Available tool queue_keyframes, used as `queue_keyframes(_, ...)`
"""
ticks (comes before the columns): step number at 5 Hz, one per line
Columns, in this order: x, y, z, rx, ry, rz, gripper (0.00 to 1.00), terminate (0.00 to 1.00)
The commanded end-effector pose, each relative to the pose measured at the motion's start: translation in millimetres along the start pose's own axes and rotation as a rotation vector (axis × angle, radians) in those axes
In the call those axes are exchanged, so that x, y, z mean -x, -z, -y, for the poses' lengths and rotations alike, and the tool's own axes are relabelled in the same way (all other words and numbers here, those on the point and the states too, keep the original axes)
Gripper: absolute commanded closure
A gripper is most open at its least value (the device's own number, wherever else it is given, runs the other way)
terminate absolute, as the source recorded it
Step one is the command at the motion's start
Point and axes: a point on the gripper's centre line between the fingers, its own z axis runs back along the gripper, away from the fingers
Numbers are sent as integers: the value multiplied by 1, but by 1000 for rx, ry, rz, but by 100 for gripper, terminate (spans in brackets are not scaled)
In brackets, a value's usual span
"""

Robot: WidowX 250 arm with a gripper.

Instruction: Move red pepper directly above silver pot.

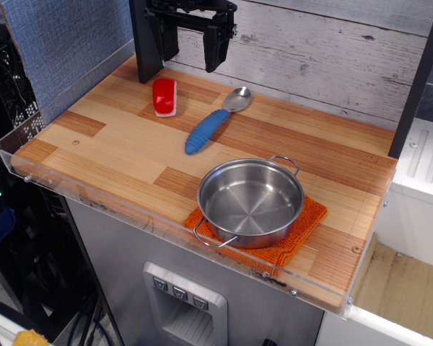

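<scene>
We see the red pepper (164,96) lying just below and slightly left of our wide-spread, empty fingers (190,45), long axis running front-to-back, silver pot (250,202) well beyond.

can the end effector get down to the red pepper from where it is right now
Probably yes: the open end effector hangs just behind the red pepper, nothing lies between them, and the blue-handled spoon sits off to the side.
</scene>
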Motion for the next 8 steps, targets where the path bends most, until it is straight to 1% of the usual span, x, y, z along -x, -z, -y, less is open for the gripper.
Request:
queue_keyframes(1,0,0,0,0,0,0,0,0)
queue_keyframes(2,-1,7,-27,-24,-58,-9,0,0)
queue_keyframes(3,-4,19,-53,-40,-86,-13,0,0)
queue_keyframes(4,-11,23,-69,-52,-77,0,0,0)
queue_keyframes(5,-19,36,-80,-45,-91,21,0,0)
queue_keyframes(6,-29,52,-79,-20,-97,11,0,0)
queue_keyframes(8,-41,64,-70,23,-124,11,0,0)
